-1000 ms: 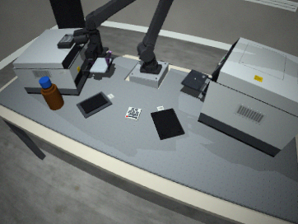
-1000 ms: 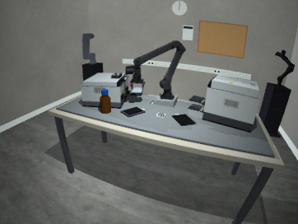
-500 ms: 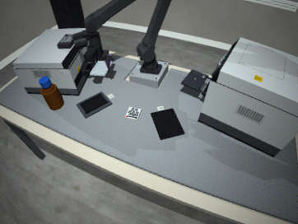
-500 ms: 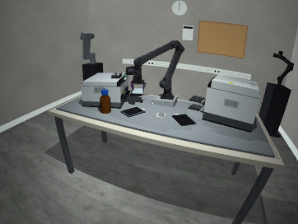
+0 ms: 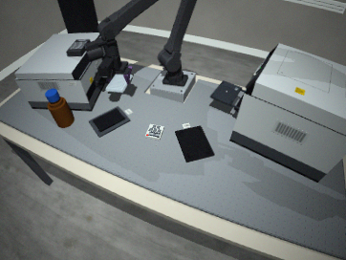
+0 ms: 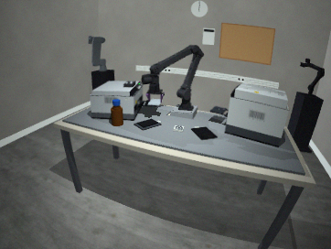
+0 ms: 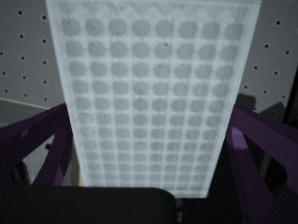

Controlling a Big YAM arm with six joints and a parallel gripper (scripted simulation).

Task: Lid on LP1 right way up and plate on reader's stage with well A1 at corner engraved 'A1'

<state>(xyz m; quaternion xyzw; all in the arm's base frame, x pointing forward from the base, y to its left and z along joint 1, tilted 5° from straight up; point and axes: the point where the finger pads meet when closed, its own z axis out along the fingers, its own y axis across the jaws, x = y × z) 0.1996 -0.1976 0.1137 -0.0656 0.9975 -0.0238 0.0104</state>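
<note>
One plate (image 5: 118, 84) (image 6: 155, 102) (image 7: 150, 102) hangs gripped between the fingers (image 5: 129, 71) (image 6: 148, 96), beside the dispenser (image 5: 48, 62) (image 6: 102, 104); setting down the lid and loading the reader (image 5: 291, 114) (image 6: 258, 105) seemingly remain.

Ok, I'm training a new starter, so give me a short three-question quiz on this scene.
1. True or false: the bottle lies on its side.
2. What does the gripper hold? a) the bottle; b) white labware; c) nothing.
3. Fill in: the cap on the bottle is ____.

Key: 1 false; 2 b; 3 blue.
</note>
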